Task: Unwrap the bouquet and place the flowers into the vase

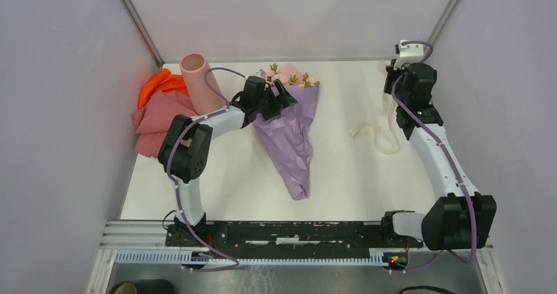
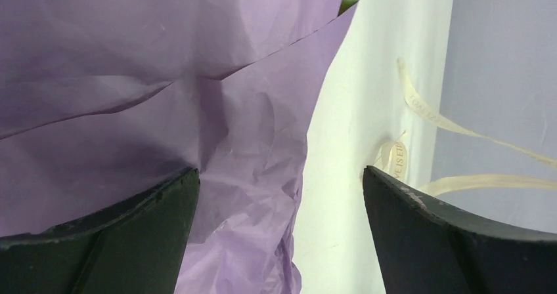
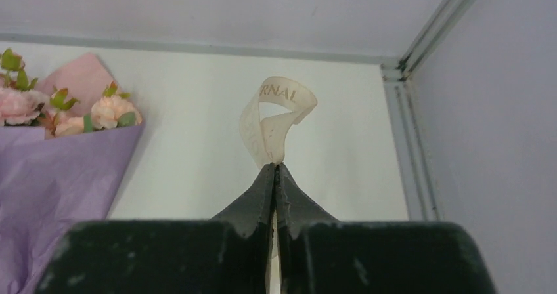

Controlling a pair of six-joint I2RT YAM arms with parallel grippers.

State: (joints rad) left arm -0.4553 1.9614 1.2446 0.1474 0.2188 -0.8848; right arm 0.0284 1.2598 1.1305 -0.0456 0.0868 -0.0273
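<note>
My left tool [image 2: 279, 176]: jaws wide, holding nothing; the lilac paper [image 2: 131, 77] of the bouquet [image 1: 292, 136] sits directly under them.
My right tool [image 3: 274, 166]: pinched shut on the ribbon [image 3: 276, 110]; the bouquet lies to its left.
Risk: closing here, I would likely bunch paper and crush stems; the loose ribbon could snag.
Unclear: stems hidden in paper; the flowers [image 1: 289, 79] show heads only; the vase [image 1: 200, 81], left beyond my left tool, is upright or leaning, I cannot tell.

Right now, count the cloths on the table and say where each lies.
2. The orange cloth lies far left, beside the vase; the salmon-pink cloth lies next to it, toward the near edge. Others may be hidden underneath.
</note>
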